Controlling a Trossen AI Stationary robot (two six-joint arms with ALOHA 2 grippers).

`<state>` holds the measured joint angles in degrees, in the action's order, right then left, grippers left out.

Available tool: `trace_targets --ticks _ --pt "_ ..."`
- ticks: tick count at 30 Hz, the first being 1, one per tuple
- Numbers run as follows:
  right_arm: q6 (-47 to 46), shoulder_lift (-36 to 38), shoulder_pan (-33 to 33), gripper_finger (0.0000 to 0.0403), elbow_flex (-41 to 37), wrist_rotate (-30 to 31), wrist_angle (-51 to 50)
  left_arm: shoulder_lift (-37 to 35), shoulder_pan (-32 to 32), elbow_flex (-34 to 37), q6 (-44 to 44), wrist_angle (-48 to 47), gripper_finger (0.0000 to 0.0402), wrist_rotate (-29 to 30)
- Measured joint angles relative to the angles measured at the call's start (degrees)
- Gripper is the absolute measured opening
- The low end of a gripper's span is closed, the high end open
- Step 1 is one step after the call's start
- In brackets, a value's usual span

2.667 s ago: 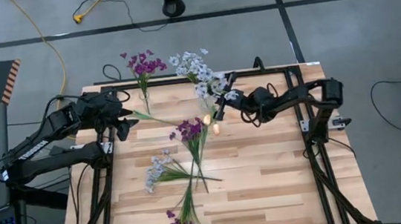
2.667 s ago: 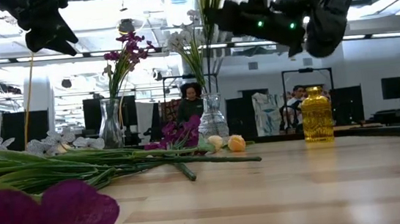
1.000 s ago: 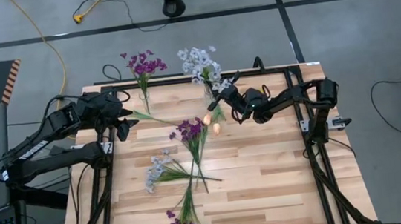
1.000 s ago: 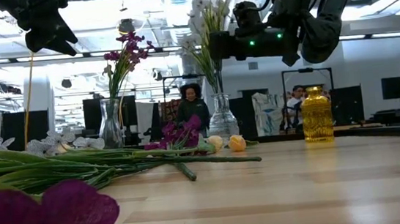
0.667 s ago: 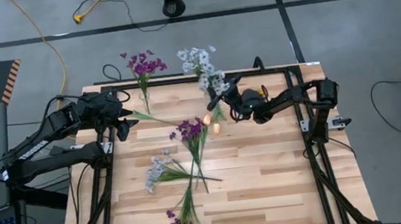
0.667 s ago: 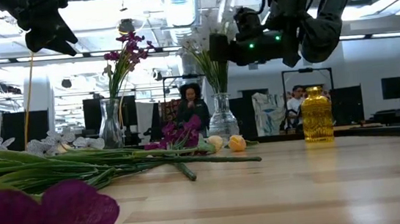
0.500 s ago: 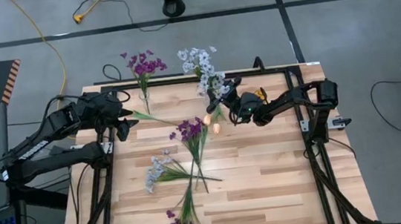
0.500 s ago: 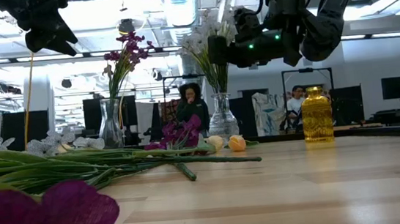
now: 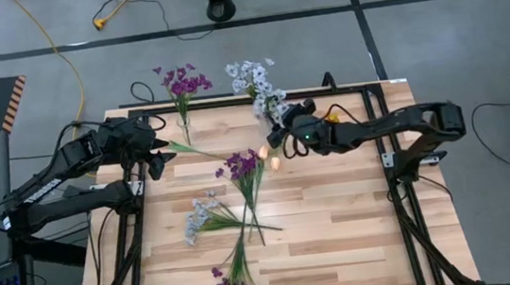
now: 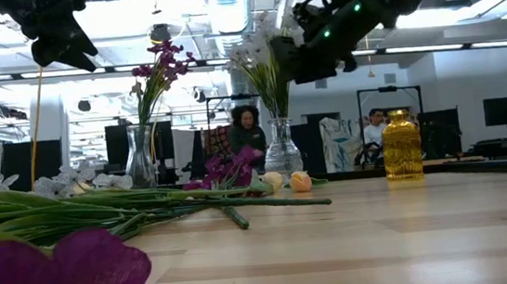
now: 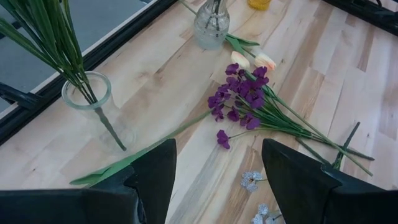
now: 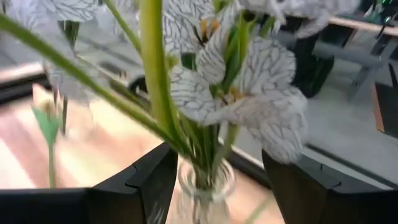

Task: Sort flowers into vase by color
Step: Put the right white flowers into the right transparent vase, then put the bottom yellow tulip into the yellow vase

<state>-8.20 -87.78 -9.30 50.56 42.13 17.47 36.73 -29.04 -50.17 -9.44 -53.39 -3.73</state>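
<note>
While standing: two vases (image 9: 184,131), each flowered.

Light is even and fairly bright over the pale wooden slatted table (image 9: 339,219) in the high view — shadows there are short and soft, lying close under the stems. The low view is strongly backlit: ceiling strip lights (image 10: 468,44) glare white, so the arms overhead read as near-silhouettes. In the foreground a large deep purple petal (image 10: 57,277) is badly out of focus, while the amber glass bottle (image 10: 401,144) farther back is sharp. The right wrist view is blurred throughout — the pale veined white-blue blossom (image 12: 249,81) and the clear glass vase mouth (image 12: 205,180) are smeared, the background soft. The left wrist view is crisp, with faint shadows.
</note>
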Motion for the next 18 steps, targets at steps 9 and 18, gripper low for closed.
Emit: trace_targets --ticks 9,18 --pt "-0.5 7.3 4.4 0.0261 0.8 -0.2 -15.7 0.0 0.0 0.0 0.0 0.0 0.0224 -0.1" --pt "-0.5 10.3 8.8 0.0261 0.8 -0.2 -17.3 0.0 2.9 0.0 0.6 0.3 0.0224 -2.2"
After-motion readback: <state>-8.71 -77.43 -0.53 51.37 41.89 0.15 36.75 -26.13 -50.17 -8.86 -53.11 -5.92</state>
